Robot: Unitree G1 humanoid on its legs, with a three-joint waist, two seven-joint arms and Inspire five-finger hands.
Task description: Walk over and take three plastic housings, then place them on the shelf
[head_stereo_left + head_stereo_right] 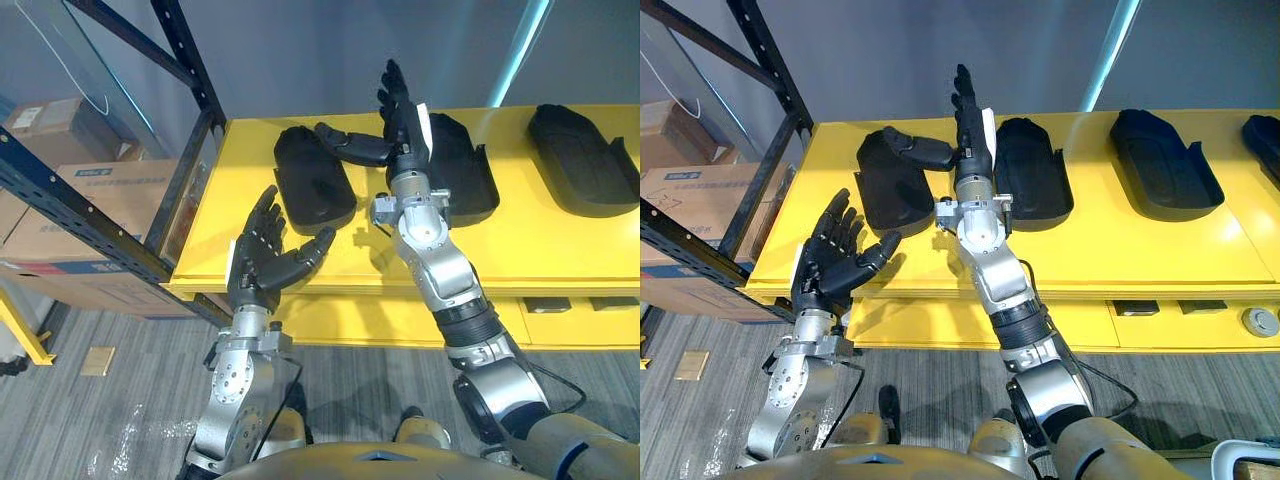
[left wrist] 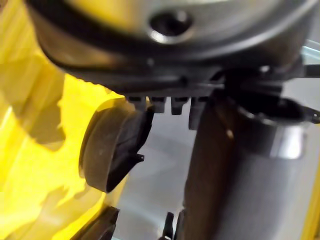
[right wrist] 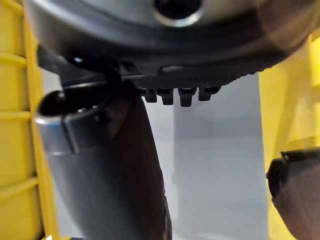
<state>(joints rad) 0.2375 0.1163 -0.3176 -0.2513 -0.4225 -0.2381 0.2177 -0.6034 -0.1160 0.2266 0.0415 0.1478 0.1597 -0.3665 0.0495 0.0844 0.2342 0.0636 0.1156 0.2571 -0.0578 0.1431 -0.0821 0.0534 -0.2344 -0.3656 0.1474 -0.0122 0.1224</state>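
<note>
Four black plastic housings lie in a row on the yellow tabletop: the leftmost housing, second housing, third housing, and a fourth housing cut off at the right. The right hand, fingers straight, stands between the first two. The left hand hovers with fingers spread at the near-left edge. The cardboard boxes on the shelf carry labels too small to read.

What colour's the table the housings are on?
Yellow; the table shows best in the right eye view.
</note>
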